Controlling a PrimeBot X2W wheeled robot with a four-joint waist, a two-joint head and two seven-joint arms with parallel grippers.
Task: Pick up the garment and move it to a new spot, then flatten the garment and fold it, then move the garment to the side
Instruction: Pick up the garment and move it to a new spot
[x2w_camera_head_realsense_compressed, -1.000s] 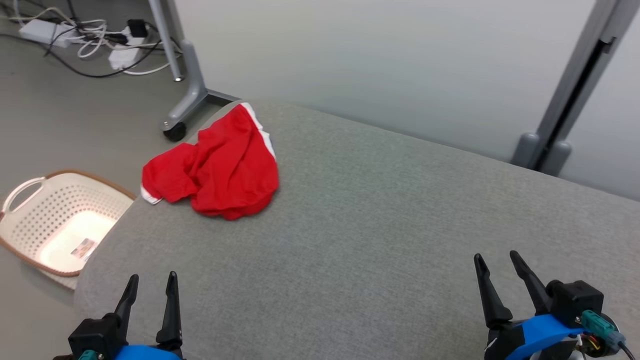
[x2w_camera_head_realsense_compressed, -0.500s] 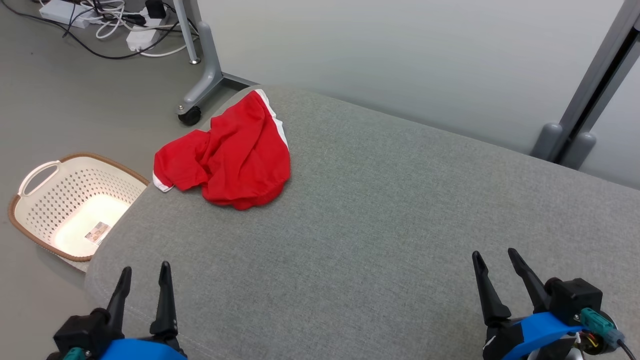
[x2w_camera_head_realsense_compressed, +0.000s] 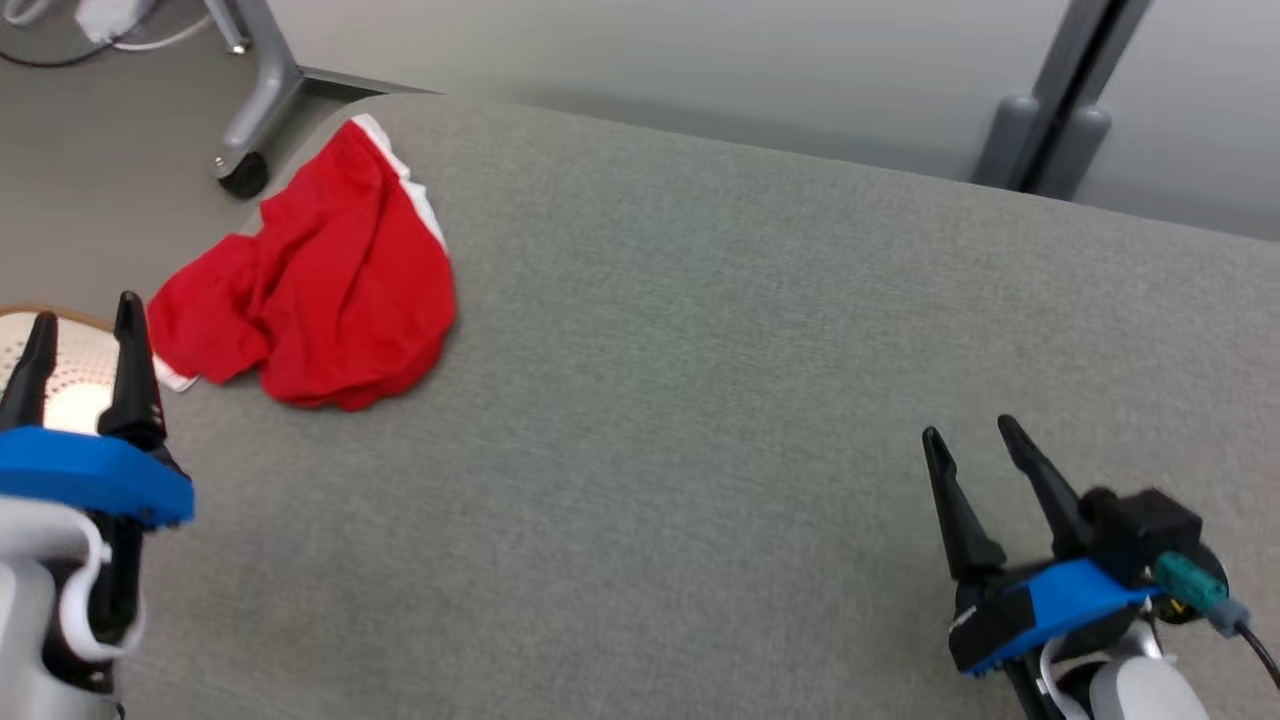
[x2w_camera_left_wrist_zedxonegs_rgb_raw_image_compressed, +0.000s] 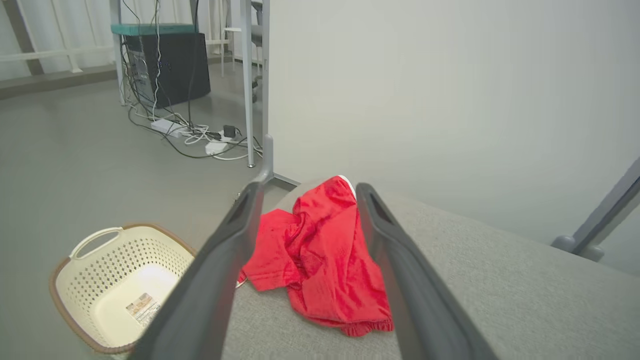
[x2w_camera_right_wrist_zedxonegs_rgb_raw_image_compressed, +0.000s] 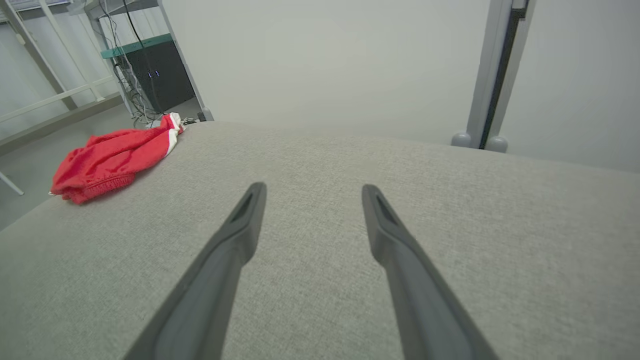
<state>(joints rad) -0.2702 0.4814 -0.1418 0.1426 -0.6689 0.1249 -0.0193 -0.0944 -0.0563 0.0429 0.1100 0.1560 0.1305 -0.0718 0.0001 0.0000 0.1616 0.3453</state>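
Left fingers, apart, nearer red garment than before; right fingers apart too

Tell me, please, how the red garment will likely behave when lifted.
The red garment lies crumpled in soft folds, so it would probably droop limply. Its cloth looks thin, so it is likely light.

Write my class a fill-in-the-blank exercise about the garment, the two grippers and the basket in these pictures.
The crumpled garment with white trim on the grey fabric surface is coloured ____.
It lies nearer the ____ gripper.
The left gripper and right gripper both stand ____, holding nothing.
The cream perforated plastic basket stands on the ____.
Missing words: red; left; open; floor.
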